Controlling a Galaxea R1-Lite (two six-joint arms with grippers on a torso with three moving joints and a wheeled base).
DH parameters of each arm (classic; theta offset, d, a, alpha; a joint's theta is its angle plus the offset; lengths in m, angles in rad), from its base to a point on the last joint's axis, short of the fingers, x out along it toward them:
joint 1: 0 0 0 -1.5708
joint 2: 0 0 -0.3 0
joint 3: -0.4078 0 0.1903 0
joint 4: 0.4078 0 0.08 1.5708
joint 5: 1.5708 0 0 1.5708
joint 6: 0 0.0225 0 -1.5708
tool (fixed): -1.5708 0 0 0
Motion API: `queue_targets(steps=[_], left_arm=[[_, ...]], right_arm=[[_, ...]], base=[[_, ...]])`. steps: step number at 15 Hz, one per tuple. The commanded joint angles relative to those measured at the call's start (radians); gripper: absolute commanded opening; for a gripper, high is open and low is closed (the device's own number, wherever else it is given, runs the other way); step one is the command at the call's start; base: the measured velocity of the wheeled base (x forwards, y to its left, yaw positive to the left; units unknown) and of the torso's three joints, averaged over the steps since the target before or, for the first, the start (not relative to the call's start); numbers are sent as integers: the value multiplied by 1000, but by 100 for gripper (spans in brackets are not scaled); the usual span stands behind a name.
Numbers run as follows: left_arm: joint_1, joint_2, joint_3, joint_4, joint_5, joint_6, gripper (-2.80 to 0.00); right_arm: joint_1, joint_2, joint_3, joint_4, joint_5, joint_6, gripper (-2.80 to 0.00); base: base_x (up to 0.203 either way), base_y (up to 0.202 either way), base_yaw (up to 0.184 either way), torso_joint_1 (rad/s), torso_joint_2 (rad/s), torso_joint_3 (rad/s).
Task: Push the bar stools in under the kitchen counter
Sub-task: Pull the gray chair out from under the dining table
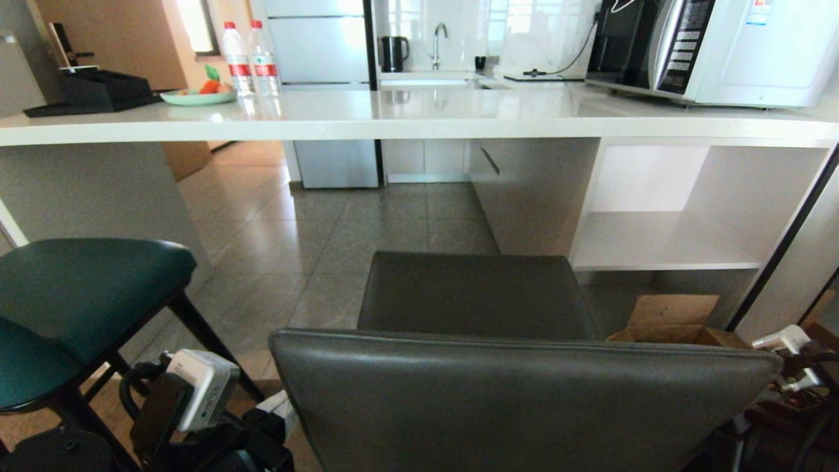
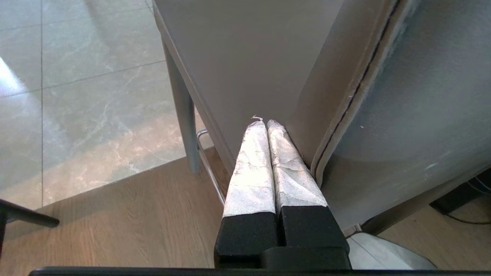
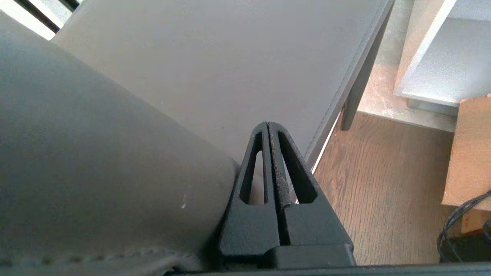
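You have the dark grey stool (image 1: 478,295) straight ahead of you, its rectangular backrest nearest the camera and its seat facing the open bay under the kitchen counter (image 1: 419,118); the seat's front edge sits short of the slab, so it is not yet tucked in. The teal stool (image 1: 72,295) stands off to your left, also out from under the counter. Your left gripper (image 2: 265,124) is clenched with nothing between its wrapped fingers, tips lying against the stool's left side where seat meets backrest. Your right gripper (image 3: 268,126) is likewise clenched and empty, pressed in at the right-hand end of the backrest above the seat. Expect a rigid frame with padded, smooth upholstery: the cushion will likely give a little and the fingers may slide across the leather. A tall stool with straight legs (image 2: 184,115) probably tips if you push high, so bear evenly on both sides, low on the backrest, and watch the floor seam where wood meets tile.
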Motion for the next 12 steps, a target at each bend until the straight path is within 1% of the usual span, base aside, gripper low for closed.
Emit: queue_targets(steps=[1, 7, 12], left_arm=[[1, 6, 0, -7, 5, 0, -280], [4, 29, -3, -7, 7, -1, -280], [36, 55, -38, -9, 6, 0, -280]], right_arm=[[1, 1, 0, -4, 1, 0, -280], [1, 16, -5, -4, 4, 0, -280], [1, 13, -8, -8, 2, -1, -280]], base=[[0, 0, 0, 0, 0, 0], [0, 0, 0, 0, 0, 0], [0, 0, 0, 0, 0, 0]])
